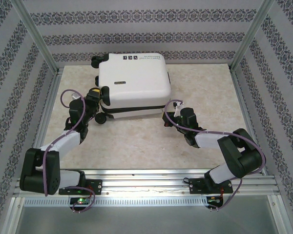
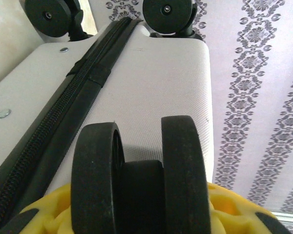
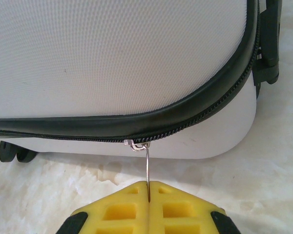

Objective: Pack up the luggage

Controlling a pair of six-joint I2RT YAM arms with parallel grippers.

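Luggage (image 1: 134, 80) x1: R jaws pinch zip pull (image 3: 147, 163), L jaws round caster (image 2: 141, 175), grip unclear

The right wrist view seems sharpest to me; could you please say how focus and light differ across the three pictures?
Right wrist: zipper pull and shell weave crisp, soft shadow under the luggage. Left wrist: near caster wheel slightly soft, dark between its discs. Top external: even light, glare on the aluminium rail.

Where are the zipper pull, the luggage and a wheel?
zipper pull (image 3: 147, 165): right wrist view, thin metal tab.
luggage (image 1: 134, 80): top external view, white shell.
caster wheel (image 2: 139, 190): left wrist view, hub between its discs.
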